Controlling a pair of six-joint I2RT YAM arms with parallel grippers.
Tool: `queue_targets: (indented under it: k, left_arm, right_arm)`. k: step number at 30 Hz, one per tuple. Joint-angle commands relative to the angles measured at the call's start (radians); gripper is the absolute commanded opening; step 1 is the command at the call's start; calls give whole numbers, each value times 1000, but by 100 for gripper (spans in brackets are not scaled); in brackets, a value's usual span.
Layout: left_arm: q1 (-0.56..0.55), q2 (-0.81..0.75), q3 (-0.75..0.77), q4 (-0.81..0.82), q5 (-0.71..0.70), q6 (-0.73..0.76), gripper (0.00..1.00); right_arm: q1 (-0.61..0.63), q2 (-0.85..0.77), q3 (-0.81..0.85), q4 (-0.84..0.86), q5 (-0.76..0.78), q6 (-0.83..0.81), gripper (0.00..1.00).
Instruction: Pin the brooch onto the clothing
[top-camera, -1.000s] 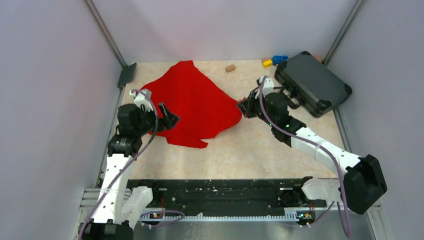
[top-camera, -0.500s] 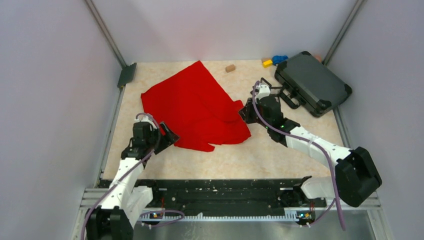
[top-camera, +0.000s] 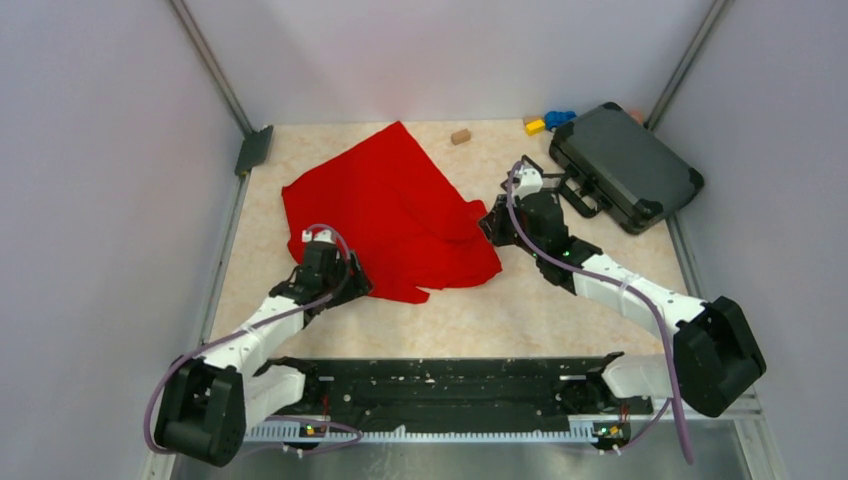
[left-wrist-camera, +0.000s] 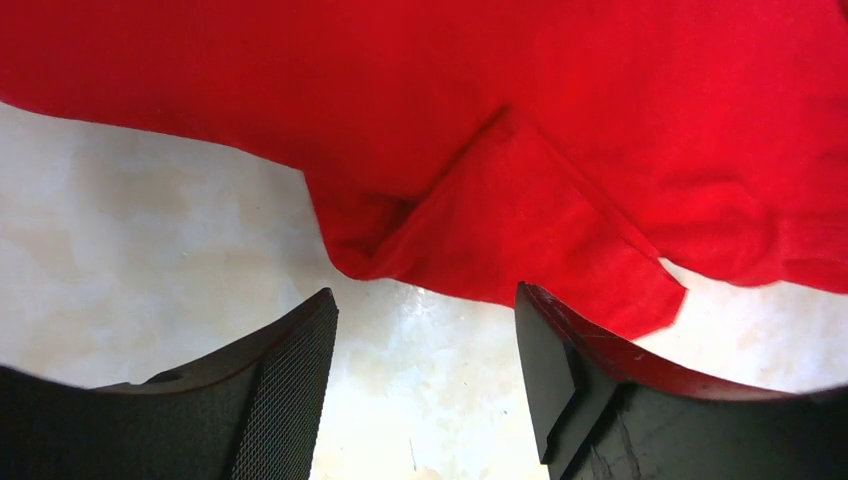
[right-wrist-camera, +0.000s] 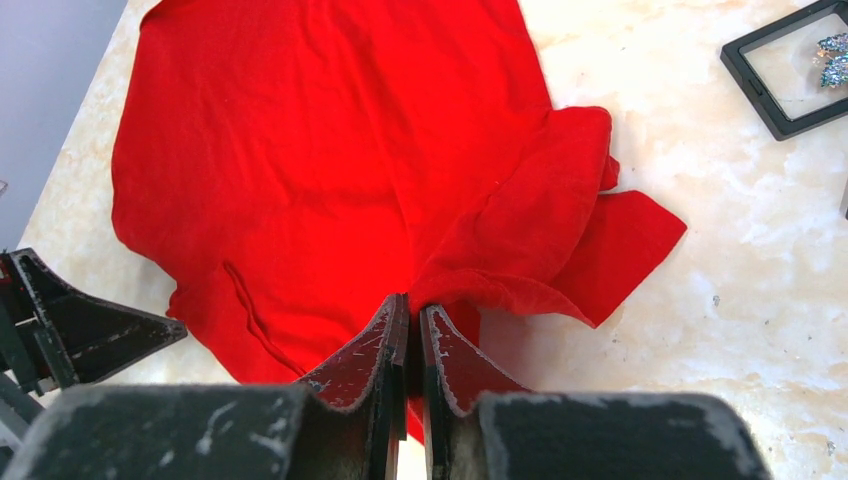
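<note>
You see the clothing (top-camera: 390, 215) lying on the table (top-camera: 480, 320), the left gripper (top-camera: 352, 284) at its near edge and the right gripper (top-camera: 487, 226) at its right edge.

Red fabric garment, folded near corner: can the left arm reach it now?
Probably yes. The left gripper stands open just short of the folded corner of the red fabric garment, with only bare marbled tabletop between them.
</note>
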Motion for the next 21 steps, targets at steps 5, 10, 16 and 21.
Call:
queue_targets:
  k: [5,10,16,21]
  left_arm:
    - [-47,121,84,78,-182,15,66]
    - [-48,183,89,113,-162,8,53]
    - [-43,162,54,109,-226,-69,0]
    - [-12,-90,36,-21,-287,-88,0]
  right_arm:
    - [-4,-26,-8,53,-9,-5,9]
    - [-4,-29,-11,53,-5,-5,9]
    - [-4,-29,-11,47,4,-10,8]
    - [-4,-39,-17,39,24,-19,8]
